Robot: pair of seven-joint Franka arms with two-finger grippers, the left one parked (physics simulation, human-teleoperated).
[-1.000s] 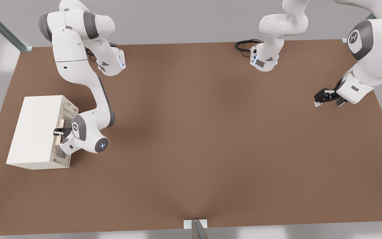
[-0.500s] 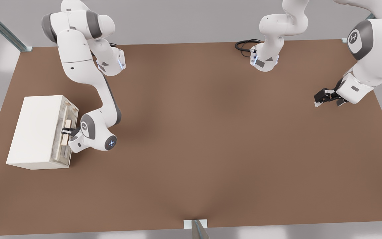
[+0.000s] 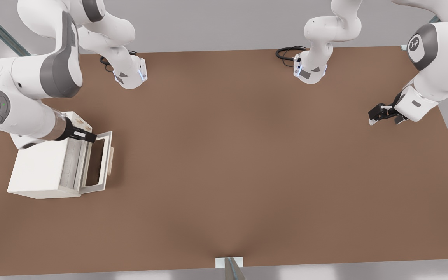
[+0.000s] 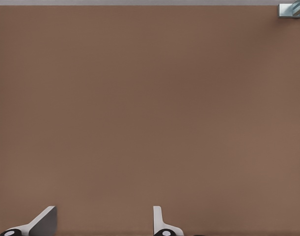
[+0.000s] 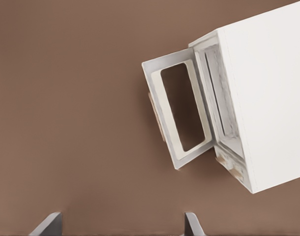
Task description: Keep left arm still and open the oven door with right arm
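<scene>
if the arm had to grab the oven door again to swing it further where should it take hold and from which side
Probably the tan handle bar on the oven door: it stands off the outer face along the free edge, farthest from the hinge. Come from the open table side, the front view's right. The gripper, open, sits above the oven, holding nothing.

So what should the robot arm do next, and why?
Probably just back the gripper up and away. The oven door already hangs swung down, wide open off the oven, and the open fingers hold nothing, above the door's corner. Its handle is free, so the job looks done.
</scene>
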